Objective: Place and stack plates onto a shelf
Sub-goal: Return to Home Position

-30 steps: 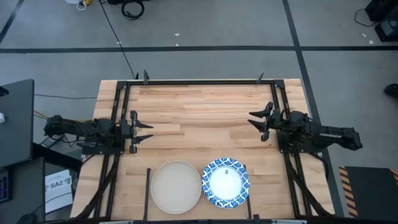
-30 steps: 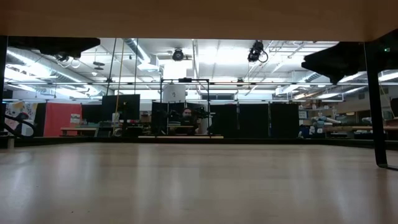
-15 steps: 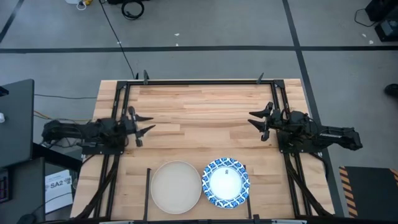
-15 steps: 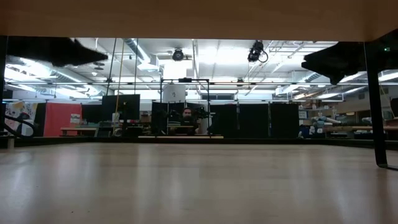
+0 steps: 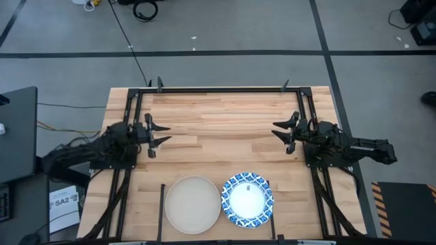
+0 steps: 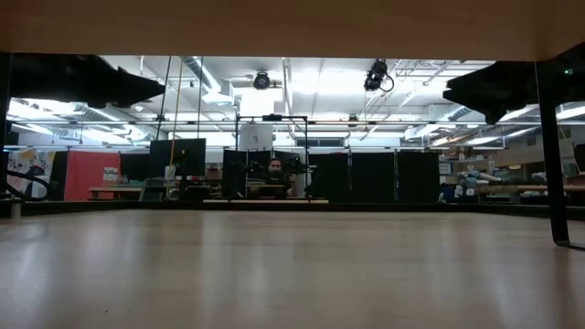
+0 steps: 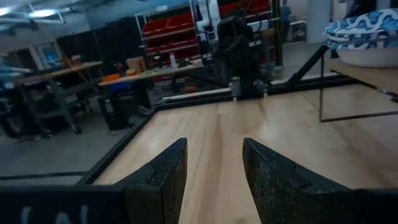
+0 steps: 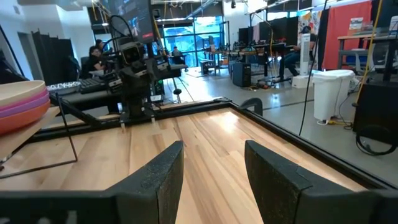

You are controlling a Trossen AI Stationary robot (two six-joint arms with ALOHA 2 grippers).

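- Near edge of the table (image 5: pixel 225 116): a beige plate (image 5: pixel 193 204) tops one stack. A blue-rimmed plate (image 5: pixel 247 199) tops the stack just beside it. Each sits in its own bay of the shelf (image 5: pixel 161 207), between thin black bars.
- Right wrist view: pink and orange rims show under the beige plate.
- Mid-table: left gripper (image 5: pixel 163 134) on the left side, right gripper (image 5: pixel 276 129) on the right, well apart and facing each other. Fingers are spread on both, with nothing between them.
- Far back, in the room beyond: a seated person (image 6: pixel 274 170).

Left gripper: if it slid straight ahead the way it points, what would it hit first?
Nothing near. The open left gripper points across the bare light-wood table; the first thing in its line looks to be the dark right gripper facing it opposite, though alignment is unclear.
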